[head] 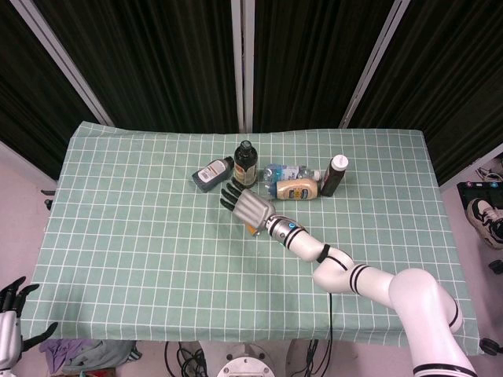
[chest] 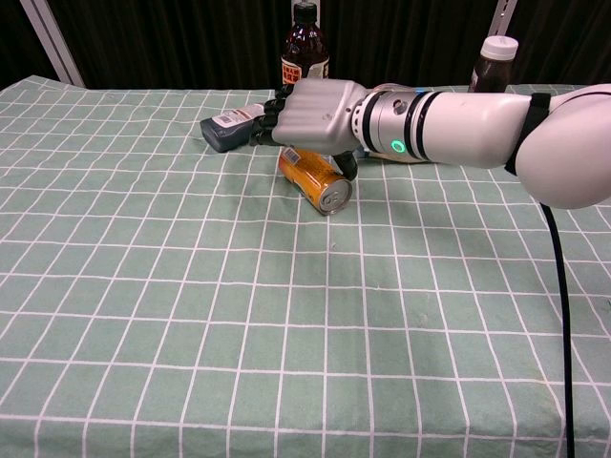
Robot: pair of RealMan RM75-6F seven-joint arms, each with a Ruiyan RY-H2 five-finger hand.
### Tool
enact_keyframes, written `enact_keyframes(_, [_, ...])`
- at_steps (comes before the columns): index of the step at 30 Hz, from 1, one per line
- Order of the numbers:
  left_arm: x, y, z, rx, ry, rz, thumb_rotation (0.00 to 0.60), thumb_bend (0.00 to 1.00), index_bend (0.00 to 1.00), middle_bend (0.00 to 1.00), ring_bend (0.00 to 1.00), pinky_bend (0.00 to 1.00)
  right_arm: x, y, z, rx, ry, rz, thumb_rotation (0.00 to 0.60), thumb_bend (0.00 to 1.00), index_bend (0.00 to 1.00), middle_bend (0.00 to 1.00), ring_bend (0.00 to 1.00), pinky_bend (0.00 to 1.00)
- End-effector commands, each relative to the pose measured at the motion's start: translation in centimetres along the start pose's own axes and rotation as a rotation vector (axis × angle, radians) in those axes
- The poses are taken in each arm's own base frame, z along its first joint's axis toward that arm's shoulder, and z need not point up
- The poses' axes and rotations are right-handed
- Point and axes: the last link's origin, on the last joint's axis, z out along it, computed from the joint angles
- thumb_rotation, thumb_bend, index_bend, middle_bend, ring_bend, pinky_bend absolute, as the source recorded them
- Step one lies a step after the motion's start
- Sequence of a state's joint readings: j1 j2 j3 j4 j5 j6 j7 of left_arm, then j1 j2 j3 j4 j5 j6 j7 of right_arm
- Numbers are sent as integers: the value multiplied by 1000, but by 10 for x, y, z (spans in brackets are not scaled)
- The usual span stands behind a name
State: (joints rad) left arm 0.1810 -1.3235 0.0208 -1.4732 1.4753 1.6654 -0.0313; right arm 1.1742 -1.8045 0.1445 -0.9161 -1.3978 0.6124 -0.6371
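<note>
Chest view shows, nearest to the camera, the green checked cloth of the desk (chest: 191,363). Further in lies the orange can (chest: 315,179) on its side. Its long axis runs diagonally: the silver end points toward the camera and a little to the right, the other end points away toward the bottles. The right robot hand (chest: 310,116) is directly over the far half of the can, palm down, with its fingers (chest: 270,116) reaching to the left above it. The thumb comes down at the right side of the can. Whether the fingers press the can or only hover above it, I cannot tell; they look spread and not wrapped around it.

Just behind the hand lies a grey bottle (chest: 229,128) on its side, and to the right of that a dark glass bottle (chest: 304,48) stands upright. At the right a brown bottle with white cap (chest: 492,65) stands upright too.

Head view, from above, shows the right robot hand (head: 246,206) covering most of the can (head: 251,229), near the middle of the desk. Beyond it lie a clear water bottle (head: 284,170) and a yellow-labelled bottle (head: 297,189), both on their side. The left robot hand (head: 9,318) is at the bottom left corner, off the desk, with fingers apart and holding nothing.
</note>
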Motion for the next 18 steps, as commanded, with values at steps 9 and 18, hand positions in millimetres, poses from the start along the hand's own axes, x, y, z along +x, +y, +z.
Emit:
enact_keyframes(9, [-1,-1,-1,-2,-1,-6,600,0,250,117,114,160,-10,-16,-6,112,80,-19,600,506,573,416,243,293])
enact_keyframes(18, [-1,5,2,-29,1,-5,600,0,250,117,114,160,4,6,-37,73,349,180,600,577,803,652,481,502])
